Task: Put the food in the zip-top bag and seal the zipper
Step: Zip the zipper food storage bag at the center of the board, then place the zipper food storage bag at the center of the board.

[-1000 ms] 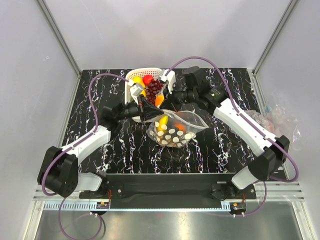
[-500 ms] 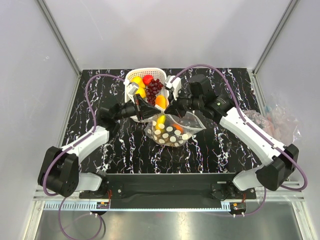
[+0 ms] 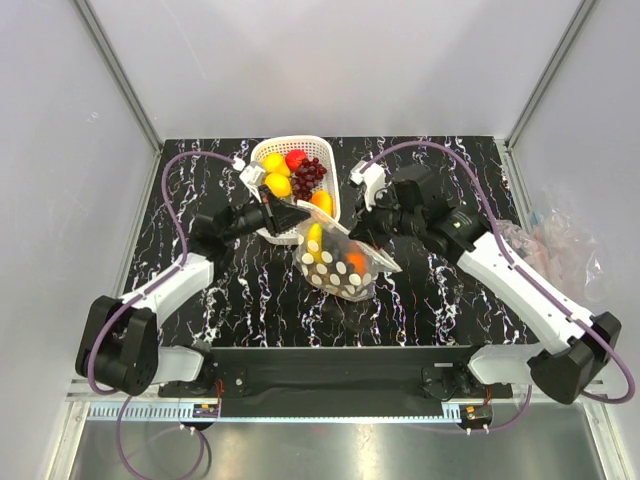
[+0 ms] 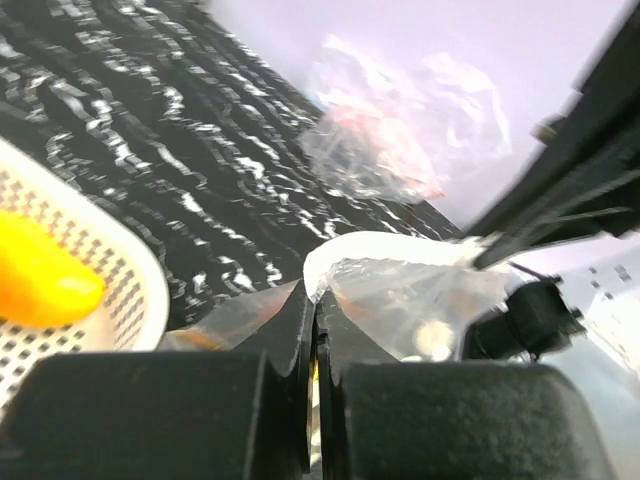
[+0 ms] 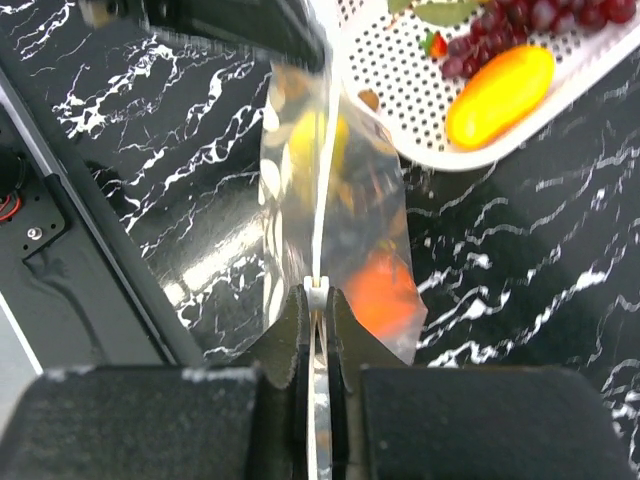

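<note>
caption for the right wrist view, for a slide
Right jaws pinch the zipper edge of the zip-top bag, orange fruit inside; white basket with grapes beyond.

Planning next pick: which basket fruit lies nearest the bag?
The orange oval fruit at the basket's near edge, beside the bag; lemons, strawberry and grapes sit farther back.

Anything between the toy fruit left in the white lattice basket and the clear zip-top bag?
Yes: left hand and right hand hold the clear zip-top bag taut by its zipper edge; its mouth looks shut.

bag (image 3: 342, 270): clear plastic film, glossy
basket (image 5: 410, 90): white perforated plastic, matt
table (image 3: 420, 300): black, white-veined, smooth
lemons (image 3: 278, 184): glossy
</note>
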Robot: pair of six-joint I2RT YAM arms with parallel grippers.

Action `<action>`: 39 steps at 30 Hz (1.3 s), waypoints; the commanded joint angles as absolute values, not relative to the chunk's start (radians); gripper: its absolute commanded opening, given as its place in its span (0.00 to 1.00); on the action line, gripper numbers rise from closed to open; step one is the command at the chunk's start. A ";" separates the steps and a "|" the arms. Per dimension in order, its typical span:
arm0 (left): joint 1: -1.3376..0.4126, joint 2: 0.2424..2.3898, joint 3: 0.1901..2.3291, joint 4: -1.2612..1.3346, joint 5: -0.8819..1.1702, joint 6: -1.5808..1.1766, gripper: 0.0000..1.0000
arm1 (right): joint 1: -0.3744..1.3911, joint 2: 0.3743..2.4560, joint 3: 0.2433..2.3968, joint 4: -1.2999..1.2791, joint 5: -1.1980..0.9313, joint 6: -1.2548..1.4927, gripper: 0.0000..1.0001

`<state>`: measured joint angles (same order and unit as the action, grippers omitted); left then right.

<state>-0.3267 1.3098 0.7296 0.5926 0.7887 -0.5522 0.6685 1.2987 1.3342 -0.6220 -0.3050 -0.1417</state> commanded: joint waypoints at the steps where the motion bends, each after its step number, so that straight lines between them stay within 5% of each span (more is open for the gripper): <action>1: -0.276 1.266 0.703 0.601 0.661 -0.552 0.00 | 0.672 1.198 1.293 -0.696 -0.272 -0.081 0.00; 22: -0.255 1.037 0.621 0.439 0.522 -0.489 0.00 | 0.672 0.939 1.117 -0.819 -0.101 0.117 0.00; 37: -0.255 0.900 0.600 0.267 0.169 -0.437 0.00 | 0.652 1.276 1.368 -0.629 0.023 0.043 0.00; 38: -0.255 0.903 0.600 0.261 0.157 -0.437 0.02 | 0.641 1.314 1.380 -0.618 0.026 0.043 0.01; 39: -0.255 0.905 0.603 0.255 0.144 -0.439 0.24 | 0.635 1.334 1.406 -0.606 0.038 0.048 0.11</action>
